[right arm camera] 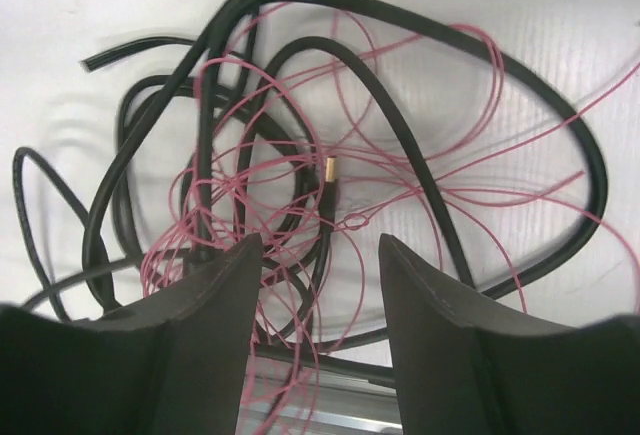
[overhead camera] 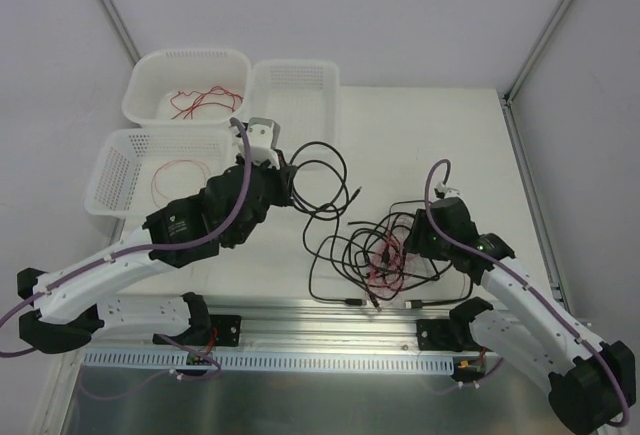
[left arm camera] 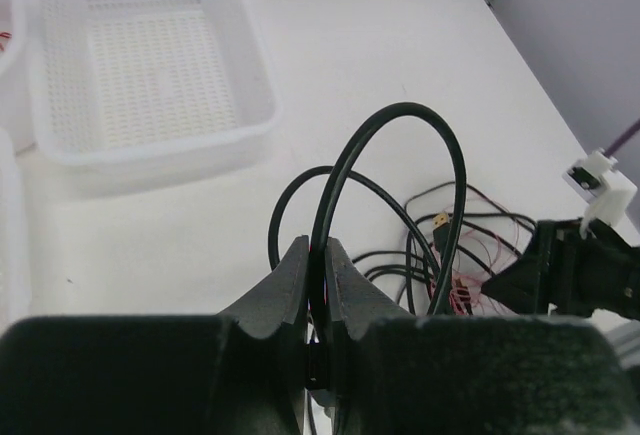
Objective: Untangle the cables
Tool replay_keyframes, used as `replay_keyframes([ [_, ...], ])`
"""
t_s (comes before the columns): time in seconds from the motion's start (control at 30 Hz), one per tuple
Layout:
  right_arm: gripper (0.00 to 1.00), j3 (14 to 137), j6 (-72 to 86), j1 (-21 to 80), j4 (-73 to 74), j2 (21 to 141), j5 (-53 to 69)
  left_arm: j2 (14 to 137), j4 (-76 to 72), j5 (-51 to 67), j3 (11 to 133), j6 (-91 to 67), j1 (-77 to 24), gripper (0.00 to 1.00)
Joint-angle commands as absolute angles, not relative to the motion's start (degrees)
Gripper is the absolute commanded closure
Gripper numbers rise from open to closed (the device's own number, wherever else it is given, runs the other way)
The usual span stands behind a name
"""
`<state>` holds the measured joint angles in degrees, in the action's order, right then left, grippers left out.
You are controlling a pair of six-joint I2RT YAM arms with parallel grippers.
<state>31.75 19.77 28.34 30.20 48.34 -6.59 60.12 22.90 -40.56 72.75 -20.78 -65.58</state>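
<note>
**A:** Item one: your left pincer (left arm camera: 318, 252)?

**B:** Closed tight on one black cable (left arm camera: 395, 110). The cable arches up from the fingers in a tall loop and drops toward the tangle (overhead camera: 375, 250).

**A:** Item two: your right pincer (right arm camera: 320, 247)?

**B:** Fingers about half apart, pointing down over the tangle. Red wires (overhead camera: 383, 258) cross the gap between them. As far as I can see, you have no hold on anything there.

**A:** Item three: what is in the tangle?

**B:** Thin red wires looped through thicker black cables. It lies on the white surface (overhead camera: 430, 135) in front of your right arm, near the front edge. A small gold plug tip (right arm camera: 329, 170) shows in the gap, just past your right fingertips.

**A:** Item four: the baskets?

**B:** Three white ones at the back left of the surface.
- The far left basket (overhead camera: 140, 80) holds a loose red strand (overhead camera: 200, 103).
- The near left basket (overhead camera: 105, 170) holds one red loop (overhead camera: 176, 162).
- The middle basket (overhead camera: 300, 85) stands just right of the far left one, close behind your left pincer.
</note>
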Motion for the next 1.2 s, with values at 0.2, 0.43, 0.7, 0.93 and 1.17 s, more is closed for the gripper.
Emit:
replay_keyframes([
  [0.2,0.27,36.12,7.92,37.5,19.7,39.29,9.31,62.12,21.18,-43.43,75.05,-22.14,-65.48,1.0],
  [0.43,0.25,38.23,6.94,47.54,7.93,40.78,10.72,65.39,21.27,-41.49,77.17,-24.78,-65.48,1.0],
  [0.7,0.26,37.01,7.29,51.23,-1.22,44.73,9.76,64.69,21.36,-39.82,76.2,-30.14,-65.48,1.0],
  [0.93,0.35,35.86,9.32,53.44,-9.13,49.91,4.5,64.34,21.44,-39.11,74.27,-35.5,-65.48,1.0],
  [1.17,0.89,35.07,9.24,53.61,-6.17,48.53,0.35,61.8,22.23,-41.92,70.85,-33.57,-64.87,1.0],
])
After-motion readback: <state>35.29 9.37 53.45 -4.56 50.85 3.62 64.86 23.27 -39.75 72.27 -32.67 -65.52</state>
